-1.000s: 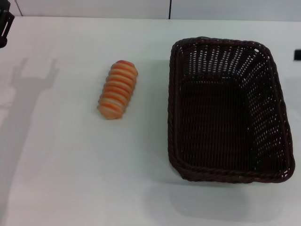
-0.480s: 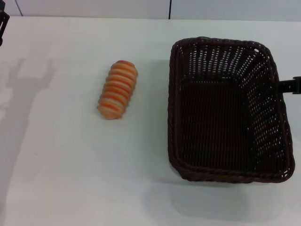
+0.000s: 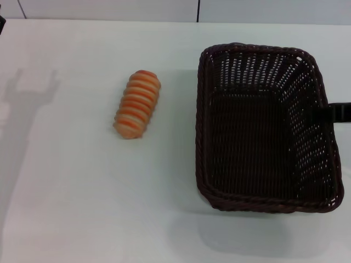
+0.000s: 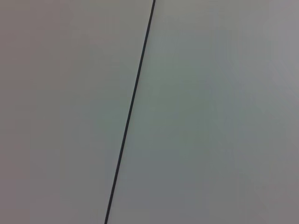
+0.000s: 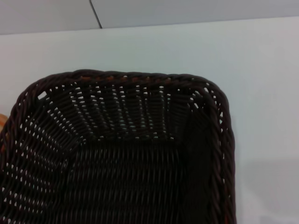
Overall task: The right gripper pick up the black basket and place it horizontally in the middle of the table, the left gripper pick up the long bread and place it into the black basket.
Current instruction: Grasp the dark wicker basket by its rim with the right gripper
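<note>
The black basket stands on the right side of the white table, its long side running away from me. In the right wrist view its far end fills the lower left. The long bread, striped orange and cream, lies left of the basket with a clear gap between them. A black part of my right gripper reaches in from the right edge, over the basket's right rim. My left gripper is out of view past the far left; only its shadow falls on the table.
A grey wall with a dark seam runs behind the table's far edge. The left wrist view shows only wall panels and a seam. Bare tabletop lies between bread and basket and along the front.
My left gripper has moved out of view at the top left. My right gripper has come in from the right and moved down along the basket's right rim.
</note>
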`<state>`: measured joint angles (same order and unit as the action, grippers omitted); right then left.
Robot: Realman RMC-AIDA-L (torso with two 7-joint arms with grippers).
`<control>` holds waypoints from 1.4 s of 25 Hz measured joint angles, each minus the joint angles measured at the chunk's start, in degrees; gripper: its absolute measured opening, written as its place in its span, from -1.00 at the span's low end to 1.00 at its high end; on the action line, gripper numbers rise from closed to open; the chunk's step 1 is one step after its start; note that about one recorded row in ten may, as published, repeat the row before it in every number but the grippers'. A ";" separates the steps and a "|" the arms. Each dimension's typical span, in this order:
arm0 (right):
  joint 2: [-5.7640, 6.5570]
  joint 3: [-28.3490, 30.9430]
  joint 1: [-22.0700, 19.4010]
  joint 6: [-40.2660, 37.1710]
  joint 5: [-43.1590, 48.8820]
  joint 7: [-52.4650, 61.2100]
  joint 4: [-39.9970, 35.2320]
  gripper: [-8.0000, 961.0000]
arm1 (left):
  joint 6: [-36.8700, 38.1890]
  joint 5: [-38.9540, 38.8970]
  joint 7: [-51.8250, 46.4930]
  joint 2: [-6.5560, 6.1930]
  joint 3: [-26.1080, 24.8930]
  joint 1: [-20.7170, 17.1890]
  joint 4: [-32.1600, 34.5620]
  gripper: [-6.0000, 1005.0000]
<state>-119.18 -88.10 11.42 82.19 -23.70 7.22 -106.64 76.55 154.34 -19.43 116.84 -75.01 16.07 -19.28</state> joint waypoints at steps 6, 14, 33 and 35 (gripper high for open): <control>-0.06 -1.28 1.13 -1.47 -0.10 0.16 2.91 0.51 | 0.05 0.19 -0.05 -0.13 -0.14 0.00 0.04 0.69; -0.09 -2.07 1.46 -2.90 -0.12 0.59 5.53 0.51 | 0.44 0.25 -0.08 -0.24 -0.13 -0.07 0.04 0.68; 0.12 -3.31 3.21 -6.15 0.04 0.26 11.24 0.37 | 2.03 0.16 -0.09 -0.13 -0.13 -0.65 0.04 0.68; 0.15 -3.31 3.10 -6.30 -0.06 0.18 11.09 0.18 | 2.41 0.07 -0.08 -0.12 -0.13 -0.74 0.03 0.68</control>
<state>-119.03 -91.41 14.52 75.89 -23.76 7.40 -95.55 78.96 154.41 -19.51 116.71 -75.14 15.33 -19.25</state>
